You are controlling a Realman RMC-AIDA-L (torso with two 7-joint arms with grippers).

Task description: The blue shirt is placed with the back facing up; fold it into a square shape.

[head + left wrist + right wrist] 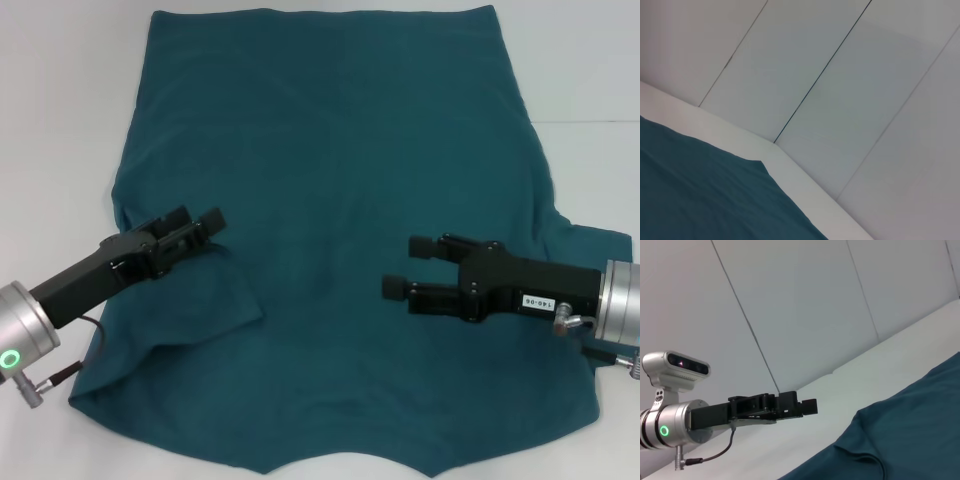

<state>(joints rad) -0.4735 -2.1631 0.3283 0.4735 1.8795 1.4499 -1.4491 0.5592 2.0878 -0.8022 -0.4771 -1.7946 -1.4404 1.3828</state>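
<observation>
Left pincer (196,228): hovering over the shirt's left side, right by the sleeve; fingers partly open, nothing between them. Also seen side-on from the right wrist view (810,407), up off the cloth.
Right pincer (410,267): released, two fingers spread wide apart, out over the right half of the shirt, pointing toward the middle, gripping nothing.
Blue shirt (340,180): spread flat, covering most of the worktop, hem at the far edge, collar notch nearest the robot. Left sleeve (170,330) already flipped inward onto the body; right sleeve (590,250) lying out flat.
Worktop (60,110): white, showing around the shirt's edges.
Wall (850,75): pale panels behind the worktop.
</observation>
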